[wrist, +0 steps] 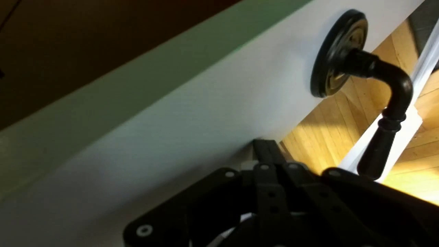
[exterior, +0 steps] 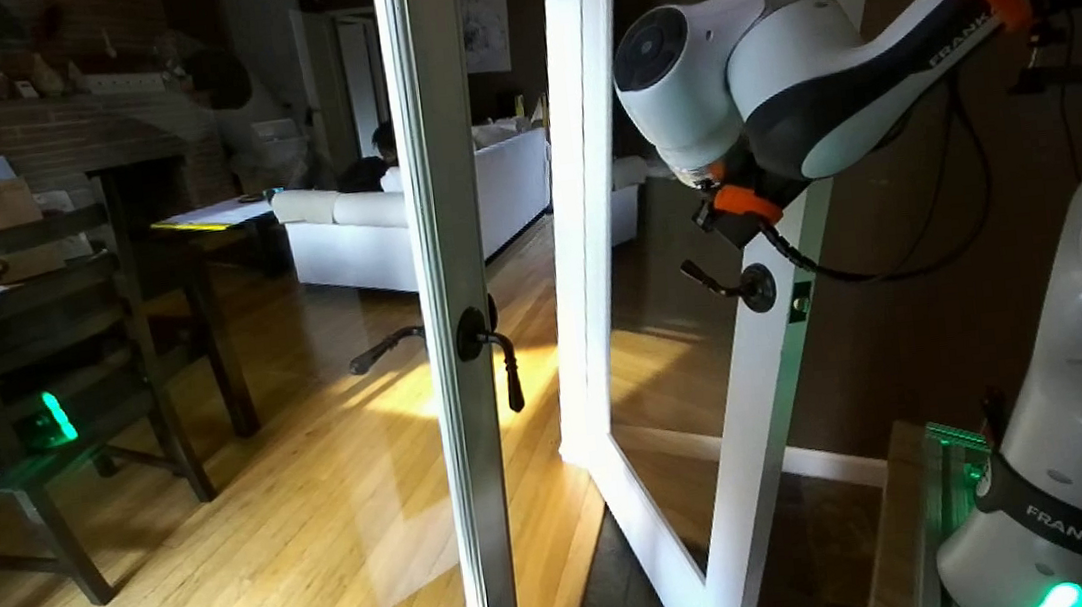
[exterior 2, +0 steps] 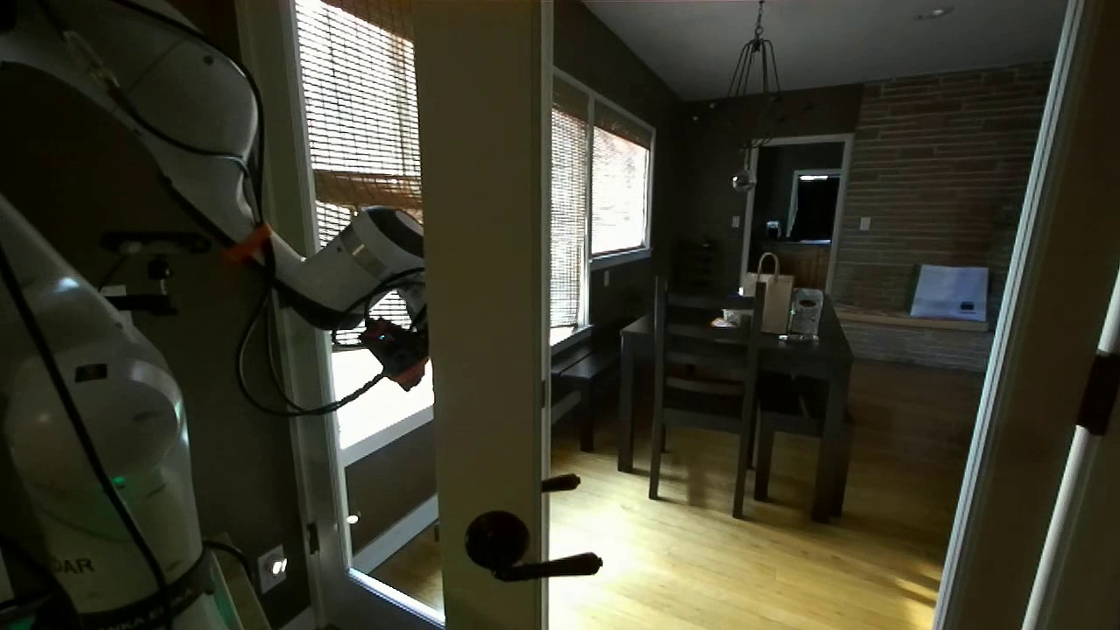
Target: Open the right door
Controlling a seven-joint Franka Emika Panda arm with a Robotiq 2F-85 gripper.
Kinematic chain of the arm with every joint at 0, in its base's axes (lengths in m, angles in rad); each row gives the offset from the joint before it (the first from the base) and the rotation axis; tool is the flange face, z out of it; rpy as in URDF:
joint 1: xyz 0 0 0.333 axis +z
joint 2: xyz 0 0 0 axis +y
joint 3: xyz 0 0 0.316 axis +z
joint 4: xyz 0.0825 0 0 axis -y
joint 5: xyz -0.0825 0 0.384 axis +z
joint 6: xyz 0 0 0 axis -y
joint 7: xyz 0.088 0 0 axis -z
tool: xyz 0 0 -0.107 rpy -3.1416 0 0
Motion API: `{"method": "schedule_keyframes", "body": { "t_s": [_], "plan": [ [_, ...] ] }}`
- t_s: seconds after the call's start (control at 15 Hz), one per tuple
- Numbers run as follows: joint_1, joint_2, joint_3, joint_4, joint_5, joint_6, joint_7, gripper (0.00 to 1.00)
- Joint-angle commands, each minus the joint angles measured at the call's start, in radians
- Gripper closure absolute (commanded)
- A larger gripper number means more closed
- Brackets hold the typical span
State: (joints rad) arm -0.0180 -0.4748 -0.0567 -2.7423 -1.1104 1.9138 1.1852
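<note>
Nearest the camera, in the wrist view, is the gripper (wrist: 267, 149), its two fingers together side by side, their tips right up at the white stile of the right door (wrist: 205, 113) (whether they touch it, I cannot tell). The dark lever handle (wrist: 402, 91) is near but apart. In an exterior view the door stands ajar, a gap between it and the left door (exterior: 438, 153), and the arm (exterior: 781, 97) crosses in front of its stile above the handle. In an exterior view it stands apart from a dark table (exterior 2: 833, 352), on the camera's side of its near edge; a chair (exterior 2: 704, 423) is at that edge, towards the left corner.
</note>
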Motion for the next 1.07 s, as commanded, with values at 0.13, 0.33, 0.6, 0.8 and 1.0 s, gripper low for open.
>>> {"method": "schedule_keyframes", "body": {
  "t_s": [0.13, 0.33, 0.6, 0.8, 1.0],
  "plan": [
    [-0.061, -0.003, -0.060, -0.001, 0.031, -0.003, -0.045, 1.00],
    [-0.093, -0.004, -0.092, -0.001, 0.032, -0.002, -0.059, 1.00],
    [-0.137, 0.001, -0.129, 0.006, 0.016, -0.001, -0.074, 1.00],
    [-0.167, 0.015, -0.148, 0.017, 0.005, -0.004, -0.089, 1.00],
    [-0.195, 0.030, -0.160, 0.029, -0.017, -0.005, -0.099, 1.00]
  ]
}}
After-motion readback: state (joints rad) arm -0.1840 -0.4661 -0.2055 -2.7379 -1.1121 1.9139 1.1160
